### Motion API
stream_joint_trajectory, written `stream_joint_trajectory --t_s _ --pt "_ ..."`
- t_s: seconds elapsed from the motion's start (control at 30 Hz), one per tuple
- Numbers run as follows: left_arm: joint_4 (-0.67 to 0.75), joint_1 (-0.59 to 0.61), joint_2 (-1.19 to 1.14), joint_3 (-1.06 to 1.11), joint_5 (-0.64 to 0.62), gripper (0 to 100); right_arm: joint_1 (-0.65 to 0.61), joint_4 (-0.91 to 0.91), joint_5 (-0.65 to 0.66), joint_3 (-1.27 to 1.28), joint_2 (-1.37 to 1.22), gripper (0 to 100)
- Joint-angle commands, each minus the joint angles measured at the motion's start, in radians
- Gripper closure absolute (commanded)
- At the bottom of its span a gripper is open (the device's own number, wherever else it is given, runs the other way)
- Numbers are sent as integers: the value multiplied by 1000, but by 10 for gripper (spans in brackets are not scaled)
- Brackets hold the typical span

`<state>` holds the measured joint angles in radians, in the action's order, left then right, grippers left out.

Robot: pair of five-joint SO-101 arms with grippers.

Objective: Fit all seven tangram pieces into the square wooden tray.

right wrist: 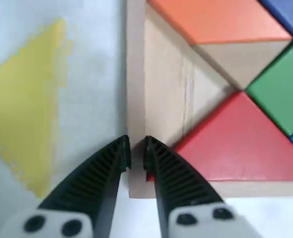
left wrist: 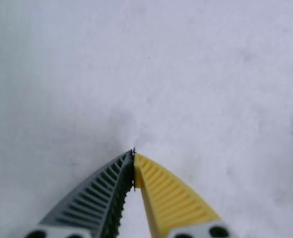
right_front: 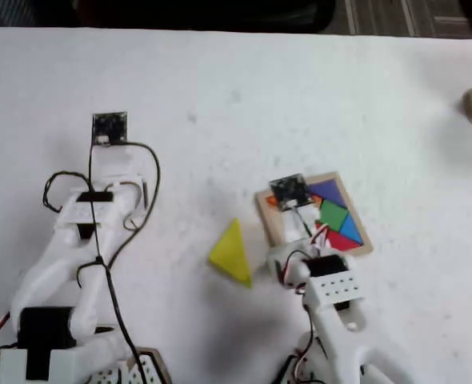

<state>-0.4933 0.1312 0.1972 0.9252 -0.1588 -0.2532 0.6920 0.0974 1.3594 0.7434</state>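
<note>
Left gripper (left wrist: 133, 159), in its own wrist view, has its grey and yellow tips pressed together over the bare white table (left wrist: 196, 74).

In the right wrist view, the right gripper (right wrist: 135, 148) holds its black jaws a little apart, astride the wall of the square wooden tray (right wrist: 135, 74) near a corner. Inside lie an orange piece (right wrist: 221, 20), a green square (right wrist: 280, 94) and a red triangle (right wrist: 241, 144) around a patch of bare floor. The yellow triangle (right wrist: 30, 94) lies outside on the table.

From the high view, the yellow triangle lies flat beside the tray. Its long edge faces the tray and runs near to far, and its square corner points towards the left arm.
</note>
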Motion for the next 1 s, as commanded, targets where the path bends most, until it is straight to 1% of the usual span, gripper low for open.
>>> stream_joint_trajectory --t_s 0.0,0.1,0.2,0.3,0.37,0.5,0.57,0.63,0.73,0.8,0.87,0.97 --pt "-2 -96 24 15 -2 978 82 -33 -12 -21 7 978" --pt "-6 -153 25 29 -2 978 114 -48 -12 -21 15 970" --pt "-8 -170 28 23 -2 978 114 -39 -20 -21 16 882" --pt "-37 -185 97 29 -2 975 114 -36 -20 -20 16 803" --pt "-123 -252 157 31 -3 950 114 -30 -20 -20 15 806" --pt "-331 -458 251 32 -14 839 114 -36 -20 -20 15 859" --pt "-376 -553 263 48 -66 787 114 -38 -18 -20 15 876" --pt "-354 -616 251 77 -140 749 114 -38 -15 -20 15 879" --pt "-270 -624 202 92 -163 724 114 -38 -14 -20 16 879" --pt "-249 -630 140 75 -167 725 114 -39 -14 -20 16 879" --pt "-272 -630 73 20 -172 723 114 -41 -14 -20 16 879" --pt "-333 -607 -25 -71 -229 721 113 -68 -12 -20 8 879"
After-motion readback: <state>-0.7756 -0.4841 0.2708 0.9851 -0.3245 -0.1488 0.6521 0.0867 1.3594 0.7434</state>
